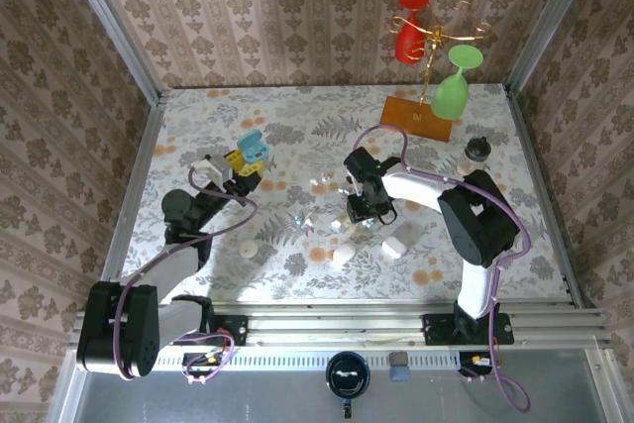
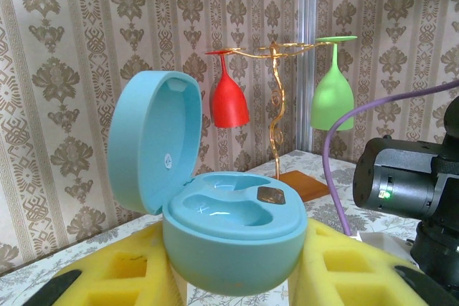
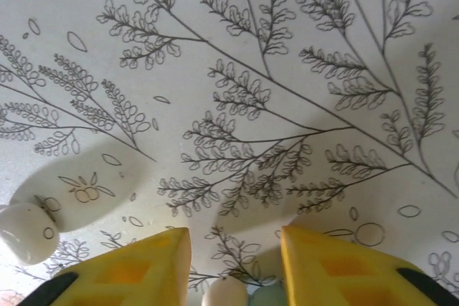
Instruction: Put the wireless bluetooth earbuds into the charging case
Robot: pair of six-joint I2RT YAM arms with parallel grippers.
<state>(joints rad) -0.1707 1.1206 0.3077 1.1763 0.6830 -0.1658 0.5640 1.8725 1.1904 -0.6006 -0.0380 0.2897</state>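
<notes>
My left gripper [image 1: 241, 162] is shut on the light blue charging case [image 1: 252, 149], held above the table at the left. In the left wrist view the case [image 2: 229, 227] sits between the yellow fingers [image 2: 122, 270], lid up, both wells empty. My right gripper [image 1: 361, 211] points down at mid-table. Its yellow fingers [image 3: 150, 263] stand apart over the patterned cloth, the gripper [image 3: 235, 238] open. A small whitish piece [image 3: 224, 293] and a pale bluish one [image 3: 265, 297] lie between them at the frame's bottom edge. A white earbud [image 3: 25, 231] lies to the left, and more earbuds [image 1: 319, 185] are scattered nearby.
White oval cases [image 1: 394, 247] [image 1: 343, 256] [image 1: 246, 247] lie near the front of the table. A gold rack with a red glass [image 1: 411, 22] and a green glass [image 1: 452, 91] stands on a wooden base [image 1: 414, 111] at the back right. A small black object [image 1: 477, 149] sits by the right wall.
</notes>
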